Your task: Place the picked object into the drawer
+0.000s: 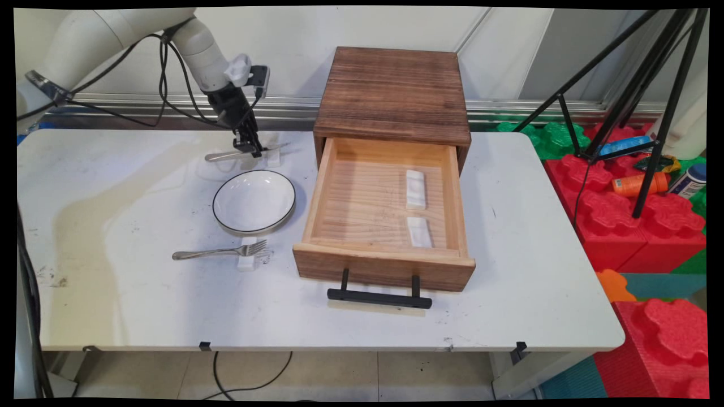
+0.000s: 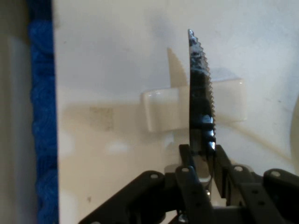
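While gripper (image 1: 249,146) sits low at table's (image 1: 141,237) far side, its fingers (image 2: 187,161) are clamped on a serrated knife (image 2: 201,98), blade sticking out past the tips & crossing a white rest (image 2: 163,109) just beyond them. Bowl (image 1: 254,201) lies near, below the fingers toward the near edge; fork (image 1: 220,251) on another white block (image 1: 247,261) further on. Open wooden drawer (image 1: 384,215) w/ 2 white rests (image 1: 415,190) inside is well apart, off to the side.

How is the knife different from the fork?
The knife lies behind the plate, gripped by the hand; the fork lies in front of the plate, untouched. The knife has a serrated edge; the fork has tines. Both are metal, each over a small white rest.
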### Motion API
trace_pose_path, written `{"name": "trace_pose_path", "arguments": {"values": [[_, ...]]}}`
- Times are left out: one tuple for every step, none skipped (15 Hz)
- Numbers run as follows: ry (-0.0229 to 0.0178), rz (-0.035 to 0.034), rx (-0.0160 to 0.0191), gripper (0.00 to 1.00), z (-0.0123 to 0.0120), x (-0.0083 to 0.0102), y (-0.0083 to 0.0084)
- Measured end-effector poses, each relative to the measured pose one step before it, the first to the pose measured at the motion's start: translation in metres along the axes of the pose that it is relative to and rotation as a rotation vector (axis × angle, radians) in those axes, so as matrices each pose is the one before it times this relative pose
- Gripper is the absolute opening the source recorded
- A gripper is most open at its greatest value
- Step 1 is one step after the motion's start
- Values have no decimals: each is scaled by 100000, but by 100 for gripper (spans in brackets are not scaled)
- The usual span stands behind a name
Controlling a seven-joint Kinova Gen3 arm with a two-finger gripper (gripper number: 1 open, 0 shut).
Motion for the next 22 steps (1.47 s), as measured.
{"name": "trace_pose_path", "arguments": {"values": [[299, -1505, 1509, 0, -504, -20, 131], [293, -1852, 1902, 0, -675, -5, 159], [241, -1942, 1913, 0, -759, -46, 213], [191, -1666, 1712, 0, -795, -48, 239], [135, -1093, 1060, 0, -570, -48, 176], [194, -1513, 1583, 0, -958, -105, 316], [374, -1976, 1914, 0, -1359, -140, 438], [315, -1259, 1311, 0, -1047, -69, 339], [410, -1050, 1240, 0, -1091, -51, 339], [710, -965, 1233, 0, -1288, 26, 423], [953, -846, 1123, 0, -1311, 61, 467], [1093, -337, 800, 0, -1094, 202, 443], [733, -161, 414, 0, -704, 171, 317], [1088, -48, 440, 0, -991, 349, 511], [701, 334, 271, 0, -665, 234, 354], [988, 1208, 304, 0, -940, 491, 580], [697, 920, 137, 0, -596, 335, 386], [1116, 1660, 108, 0, -849, 638, 600], [1301, 1735, -89, 0, -920, 797, 716], [1345, 1676, -293, 0, -787, 945, 687], [1059, 1409, -424, 0, -614, 815, 632], [1281, 1474, -649, 0, -625, 992, 750]]}}
